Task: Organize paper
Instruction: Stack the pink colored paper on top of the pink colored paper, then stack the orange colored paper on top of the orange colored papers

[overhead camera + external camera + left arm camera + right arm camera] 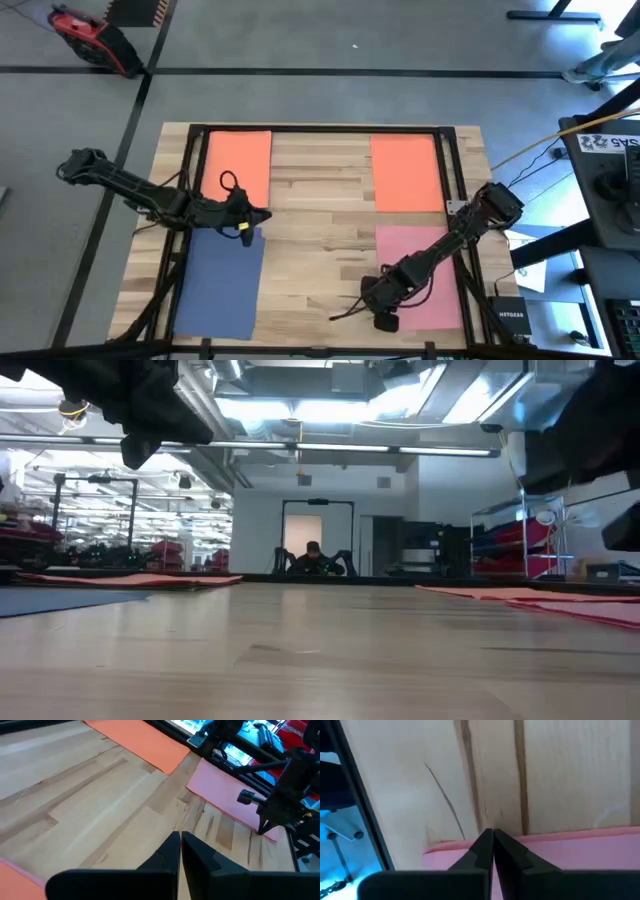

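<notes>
Four sheets of paper lie flat on the wooden table: an orange sheet (238, 165) at the far left, another orange sheet (405, 172) at the far right, a blue sheet (220, 280) at the near left and a pink sheet (425, 270) at the near right. My left gripper (264, 215) hovers shut between the left orange and blue sheets, over bare wood (180, 839). My right gripper (378, 300) is shut, its tips (493, 834) at the pink sheet's left edge (470, 849), close to its near corner. My right gripper points its shut fingertips (263, 827) steeply down at the pink sheet's left edge (520, 842) near the near-left corner. I cannot tell whether the tips touch the paper or stand just above it. The sheet lies flat on the table.
A black frame (320, 128) runs around the tabletop. Bare wood (320, 230) lies between the left and right sheets. A person (313, 557) sits beyond the table's far edge. A dark box (508, 318) rests off the near right corner.
</notes>
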Controlling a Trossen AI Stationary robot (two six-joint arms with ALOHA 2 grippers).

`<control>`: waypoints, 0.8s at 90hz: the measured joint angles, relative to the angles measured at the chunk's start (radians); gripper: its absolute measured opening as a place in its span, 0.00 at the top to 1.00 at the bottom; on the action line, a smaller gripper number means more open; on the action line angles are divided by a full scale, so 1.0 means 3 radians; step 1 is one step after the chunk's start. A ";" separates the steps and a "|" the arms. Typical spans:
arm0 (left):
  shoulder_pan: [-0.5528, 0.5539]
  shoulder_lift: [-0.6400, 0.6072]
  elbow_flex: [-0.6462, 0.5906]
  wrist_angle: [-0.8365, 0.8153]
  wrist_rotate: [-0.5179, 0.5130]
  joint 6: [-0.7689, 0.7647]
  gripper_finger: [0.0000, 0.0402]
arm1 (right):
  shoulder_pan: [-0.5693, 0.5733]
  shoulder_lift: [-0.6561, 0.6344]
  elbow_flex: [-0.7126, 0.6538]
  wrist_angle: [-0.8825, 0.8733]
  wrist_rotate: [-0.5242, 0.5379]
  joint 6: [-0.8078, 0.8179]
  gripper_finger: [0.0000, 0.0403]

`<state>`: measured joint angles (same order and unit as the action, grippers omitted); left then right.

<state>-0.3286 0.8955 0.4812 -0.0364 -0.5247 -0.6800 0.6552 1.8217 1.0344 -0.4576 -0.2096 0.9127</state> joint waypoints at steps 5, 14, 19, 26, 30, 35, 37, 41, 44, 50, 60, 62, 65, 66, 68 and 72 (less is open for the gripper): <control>0.0000 0.0000 0.0000 -0.0001 0.0001 -0.0001 1.00 | 0.0000 0.0000 0.0000 0.0012 0.0026 0.0000 1.00; 0.0000 0.0000 0.0001 -0.0001 0.0000 0.0000 1.00 | -0.0004 0.0000 0.0000 0.0019 0.0028 0.0000 1.00; 0.0000 0.0000 0.0001 -0.0008 0.0001 -0.0001 1.00 | -0.0004 0.0000 0.0000 0.0020 0.0028 0.0000 1.00; 0.0000 0.0000 0.0001 -0.0024 0.0001 0.0000 1.00 | -0.0004 0.0000 0.0000 0.0029 0.0035 0.0000 1.00; 0.0000 0.0000 0.0001 -0.0023 0.0001 0.0000 1.00 | -0.0004 0.0000 0.0000 0.0039 0.0065 -0.0001 1.00; 0.0000 0.0000 0.0001 -0.0023 0.0001 0.0002 1.00 | -0.0024 0.0000 0.0001 0.0043 0.0129 -0.0003 1.00; 0.0000 0.0000 0.0001 -0.0022 0.0001 0.0006 1.00 | -0.0038 0.0000 0.0002 0.0043 0.0154 -0.0004 1.00; 0.0000 0.0000 0.0001 -0.0022 0.0001 0.0009 1.00 | -0.0080 0.0000 0.0003 0.0044 0.0213 -0.0014 1.00; 0.0000 0.0000 0.0001 -0.0022 0.0001 0.0008 1.00 | -0.0126 0.0000 0.0004 0.0042 0.0267 -0.0027 1.00; 0.0000 0.0000 0.0001 -0.0020 0.0001 0.0003 1.00 | -0.0238 0.0000 0.0004 0.0039 0.0428 -0.0051 1.00; 0.0000 -0.0007 0.0001 -0.0021 0.0007 -0.0002 1.00 | -0.0469 -0.0042 0.0005 -0.0084 0.0780 0.0125 1.00; 0.0001 -0.0014 0.0001 -0.0023 0.0019 -0.0003 1.00 | -0.0521 -0.0057 0.0005 -0.0105 0.0841 0.0173 1.00; 0.0000 -0.0019 0.0001 -0.0017 0.0030 -0.0008 1.00 | -0.0602 -0.0085 0.0006 -0.0120 0.0907 0.0241 1.00; 0.0000 -0.0020 0.0001 -0.0014 0.0032 -0.0013 1.00 | -0.0628 -0.0095 0.0006 -0.0129 0.0928 0.0266 1.00; 0.0000 -0.0022 0.0001 -0.0010 0.0039 -0.0021 1.00 | -0.0679 -0.0116 0.0008 -0.0161 0.0970 0.0291 1.00; 0.0000 -0.0034 0.0001 -0.0021 0.0045 -0.0038 1.00 | -0.0786 -0.0160 0.0006 -0.0266 0.1045 0.0361 1.00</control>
<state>-0.3286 0.8854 0.4816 -0.0426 -0.5111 -0.6915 0.4195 1.7737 1.0363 -0.5373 0.1039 1.0210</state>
